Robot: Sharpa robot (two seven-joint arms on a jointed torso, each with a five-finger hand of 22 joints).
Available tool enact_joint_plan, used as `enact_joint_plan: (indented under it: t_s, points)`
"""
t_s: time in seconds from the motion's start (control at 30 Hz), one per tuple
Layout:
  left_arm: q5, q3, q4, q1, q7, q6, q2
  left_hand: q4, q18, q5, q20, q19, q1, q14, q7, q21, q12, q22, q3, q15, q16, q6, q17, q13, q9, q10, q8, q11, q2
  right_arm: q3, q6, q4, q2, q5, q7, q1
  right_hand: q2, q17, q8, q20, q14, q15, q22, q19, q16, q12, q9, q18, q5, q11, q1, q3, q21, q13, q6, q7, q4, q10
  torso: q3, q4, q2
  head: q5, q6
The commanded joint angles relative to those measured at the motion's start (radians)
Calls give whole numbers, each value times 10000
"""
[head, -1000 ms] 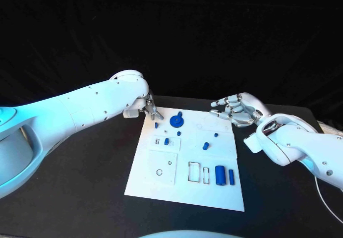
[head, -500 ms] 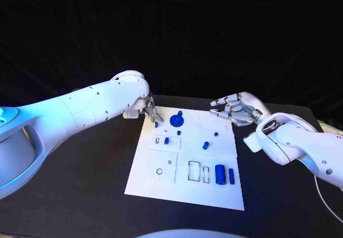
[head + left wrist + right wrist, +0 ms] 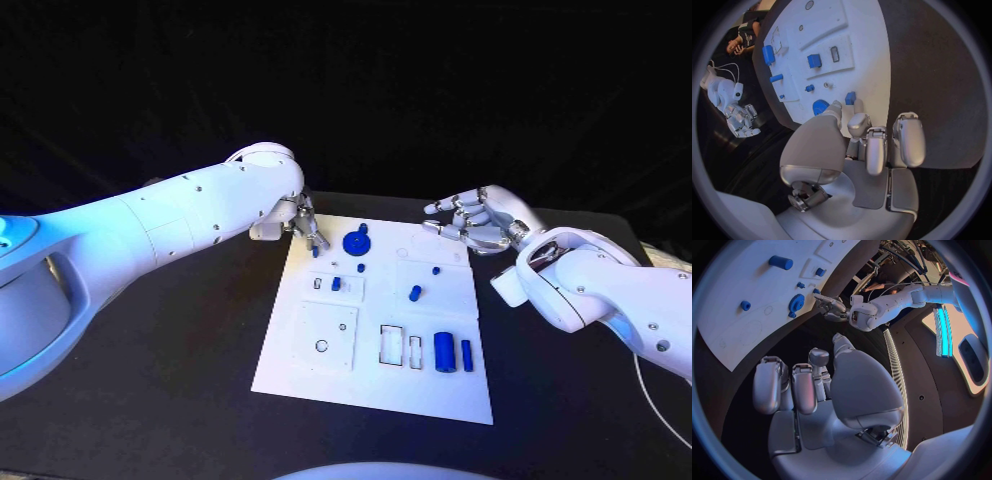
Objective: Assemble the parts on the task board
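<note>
The white task board point(image 3: 325, 330) lies mid-table. Near its far left corner stands a small blue part point(image 3: 316, 251), with a blue gear point(image 3: 356, 241) beside it. My left hand point(image 3: 300, 222) hangs over that corner. Its thumb and one finger reach toward the small part point(image 3: 850, 97) and stop just short of it, holding nothing. My right hand point(image 3: 476, 222) hovers off the far right corner with loosely curled fingers and nothing in them. A blue peg point(image 3: 415, 294) lies mid-board. A blue cylinder point(image 3: 444, 353) and a slim blue bar point(image 3: 466, 355) lie near the front right.
A small blue block point(image 3: 336, 284) sits in a raised square on the board's left half. Empty rectangular slots point(image 3: 392, 343) lie left of the cylinder. Black table point(image 3: 173, 340) surrounds the board on all sides.
My left hand has shifted slightly to the front and right over the far corner; the small blue part has stayed where it was. The right hand has barely moved.
</note>
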State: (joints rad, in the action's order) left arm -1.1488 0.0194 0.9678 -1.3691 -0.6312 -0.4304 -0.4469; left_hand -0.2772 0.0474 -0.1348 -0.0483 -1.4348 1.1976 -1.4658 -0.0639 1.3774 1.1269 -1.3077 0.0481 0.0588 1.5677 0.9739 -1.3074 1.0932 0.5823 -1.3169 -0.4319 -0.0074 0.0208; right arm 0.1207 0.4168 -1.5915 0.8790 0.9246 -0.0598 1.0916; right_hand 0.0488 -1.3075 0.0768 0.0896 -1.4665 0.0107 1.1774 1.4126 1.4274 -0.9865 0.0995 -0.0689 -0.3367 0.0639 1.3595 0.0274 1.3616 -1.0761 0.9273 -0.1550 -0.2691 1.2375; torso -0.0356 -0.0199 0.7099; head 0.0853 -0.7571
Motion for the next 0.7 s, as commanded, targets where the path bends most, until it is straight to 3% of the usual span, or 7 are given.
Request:
enact_joint_plan:
  t_s: [0.03, 0.7]
  points:
    - [26, 0, 19, 0, -12, -220, -19, 75, 132, -35, 33, -61, 152, -1050, 22, 46, 48, -281, 19, 87, 30, 84, -2634, -12, -8, -60, -49, -22, -32, 2, -133, 10, -11, 52, -64, -7, -114, -738, 25, -38, -608, 57, -7, -6, -49, -52, 12, -90, 3, -9, -4, 5, -59, -11, 71, 27, 42, 1, 1, 1, 2, 11, -5]
    - [155, -1, -16, 0, 92, -285, -28, 242, 130, -46, 86, -66, 688, -1050, 102, 34, 23, -305, 383, 142, 30, 123, -2634, -41, 57, -63, -163, -93, -184, 1, -148, 28, -42, 56, -24, -7, -120, -725, 30, -38, -606, 58, -19, -10, -60, -44, 14, -92, 1, -10, 1, 6, -66, -3, 80, 29, 45, -4, -2, -4, -4, 10, -54]
